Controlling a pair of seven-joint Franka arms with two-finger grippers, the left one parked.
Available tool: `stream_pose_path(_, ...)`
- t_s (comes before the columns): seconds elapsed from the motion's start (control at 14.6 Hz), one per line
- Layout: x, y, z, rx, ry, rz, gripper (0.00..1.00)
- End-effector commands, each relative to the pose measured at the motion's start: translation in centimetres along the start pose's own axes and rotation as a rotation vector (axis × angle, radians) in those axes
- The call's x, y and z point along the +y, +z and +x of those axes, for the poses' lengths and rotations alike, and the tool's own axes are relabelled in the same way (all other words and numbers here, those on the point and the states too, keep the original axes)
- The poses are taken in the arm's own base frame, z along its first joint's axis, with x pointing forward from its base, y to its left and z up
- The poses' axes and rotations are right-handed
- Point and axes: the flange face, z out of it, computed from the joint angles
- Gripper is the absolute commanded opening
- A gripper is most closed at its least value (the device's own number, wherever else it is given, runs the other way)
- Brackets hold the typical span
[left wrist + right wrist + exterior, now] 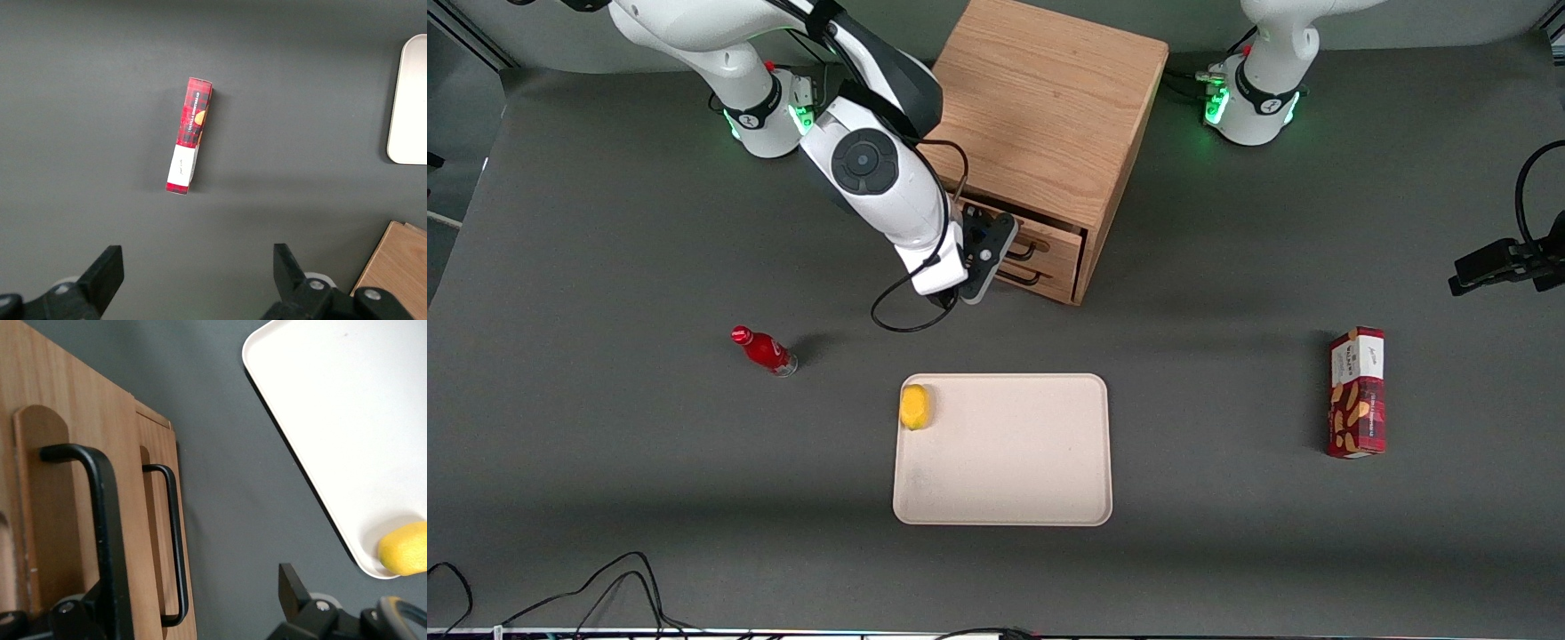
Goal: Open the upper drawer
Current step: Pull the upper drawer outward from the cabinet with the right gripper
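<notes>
The oak cabinet (1040, 107) stands at the table's back with two drawers facing the front camera. The upper drawer (1049, 242) looks shut; its black bar handle (1021, 253) sits above the lower drawer's handle (1024, 278). My right gripper (996, 260) is right in front of the drawer fronts, at handle height. In the right wrist view the gripper (193, 597) is open, with its fingers wide apart. The upper handle (107, 520) runs close along one finger (100, 607). The lower handle (175, 547) shows past it. The gripper holds nothing.
A cream tray (1014, 462) lies nearer the front camera than the cabinet, with a yellow lemon (914, 406) on its corner. A red bottle (765, 351) lies toward the working arm's end. A red snack box (1357, 391) lies toward the parked arm's end.
</notes>
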Motion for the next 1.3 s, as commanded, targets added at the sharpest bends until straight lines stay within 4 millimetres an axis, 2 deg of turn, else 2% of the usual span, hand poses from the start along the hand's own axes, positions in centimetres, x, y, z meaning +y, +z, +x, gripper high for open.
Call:
stream_pose_path(0.0,0.6,-0.4,0.4,0.011,0.01,-0.03,1.0)
stream_pose_path(0.41,1.7,-0.8,0.7,0.024,0.017,-0.041,1.0)
stream_pose_path(0.75,3.2,-1.9,1.2,0.049,0.03,-0.047,1.0)
stream_pose_path(1.23,5.4,-2.1,1.1,0.054,0.053,-0.07,1.0)
